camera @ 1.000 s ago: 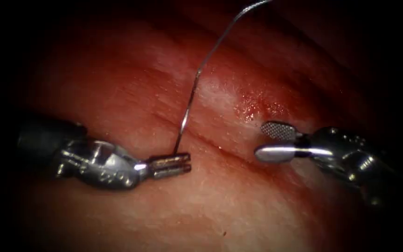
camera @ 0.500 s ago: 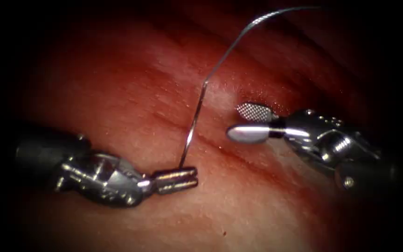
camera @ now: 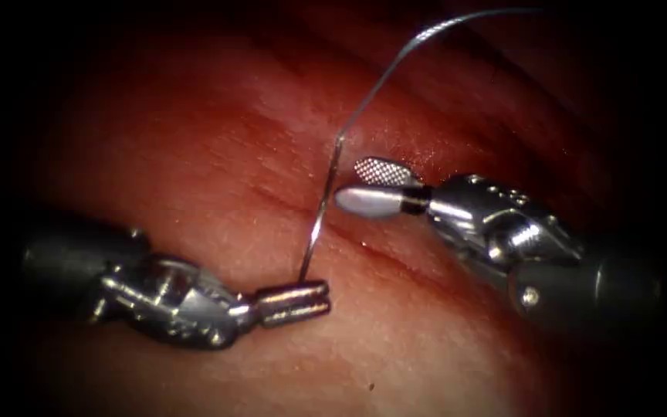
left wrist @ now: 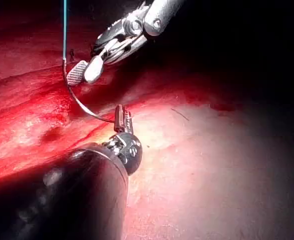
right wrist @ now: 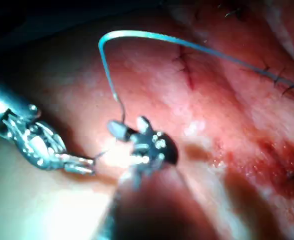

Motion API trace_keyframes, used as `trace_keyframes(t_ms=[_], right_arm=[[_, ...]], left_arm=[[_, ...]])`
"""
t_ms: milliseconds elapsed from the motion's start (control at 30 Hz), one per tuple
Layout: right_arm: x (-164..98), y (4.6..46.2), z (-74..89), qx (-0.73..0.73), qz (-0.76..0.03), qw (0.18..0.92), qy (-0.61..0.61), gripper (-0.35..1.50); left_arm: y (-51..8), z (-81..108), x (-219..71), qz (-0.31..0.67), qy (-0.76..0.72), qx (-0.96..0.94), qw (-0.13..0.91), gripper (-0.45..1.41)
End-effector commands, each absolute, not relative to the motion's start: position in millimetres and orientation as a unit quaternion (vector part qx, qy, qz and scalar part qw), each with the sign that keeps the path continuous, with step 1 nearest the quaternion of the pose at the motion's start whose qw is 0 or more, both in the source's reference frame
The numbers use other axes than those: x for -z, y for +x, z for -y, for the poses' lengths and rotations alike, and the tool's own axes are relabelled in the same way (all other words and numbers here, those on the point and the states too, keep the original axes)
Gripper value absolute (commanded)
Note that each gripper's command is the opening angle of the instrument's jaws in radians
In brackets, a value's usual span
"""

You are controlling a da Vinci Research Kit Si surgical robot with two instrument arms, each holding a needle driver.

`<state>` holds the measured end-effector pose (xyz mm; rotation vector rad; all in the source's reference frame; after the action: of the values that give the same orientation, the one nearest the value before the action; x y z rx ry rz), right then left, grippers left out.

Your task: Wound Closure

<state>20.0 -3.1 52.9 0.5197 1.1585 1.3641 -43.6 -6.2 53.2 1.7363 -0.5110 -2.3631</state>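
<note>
A: What does the left arm's steel needle driver [camera: 293,302] hold?
B: Its fingers [left wrist: 120,116] are pressed together on one end of the thin curved steel needle [camera: 319,212], which rises clear of the reddish pork tissue [camera: 194,154], over the dark cut [camera: 384,251].
A: And the right arm's steel tool [camera: 360,185]?
B: Fingers [camera: 368,201] spread, holding nothing (just right of the needle's far end, nearly touching it). The pale blue thread [right wrist: 151,37] arcs from that far end up and off to the right
</note>
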Motion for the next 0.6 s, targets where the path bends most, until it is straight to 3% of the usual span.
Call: trace_keyframes(t_ms=[33,600], right_arm=[[-53.5,21.1,3.1,-0.587,-0.499,0.597,0.223,0.31],[-54.1,23.0,3.3,-0.590,-0.495,0.598,0.221,0.30]], left_arm=[[-44.1,6.6,-53.6,0.170,0.581,0.791,0.082,-0.45],[-44.4,7.0,-52.4,0.172,0.586,0.787,0.086,-0.45]])
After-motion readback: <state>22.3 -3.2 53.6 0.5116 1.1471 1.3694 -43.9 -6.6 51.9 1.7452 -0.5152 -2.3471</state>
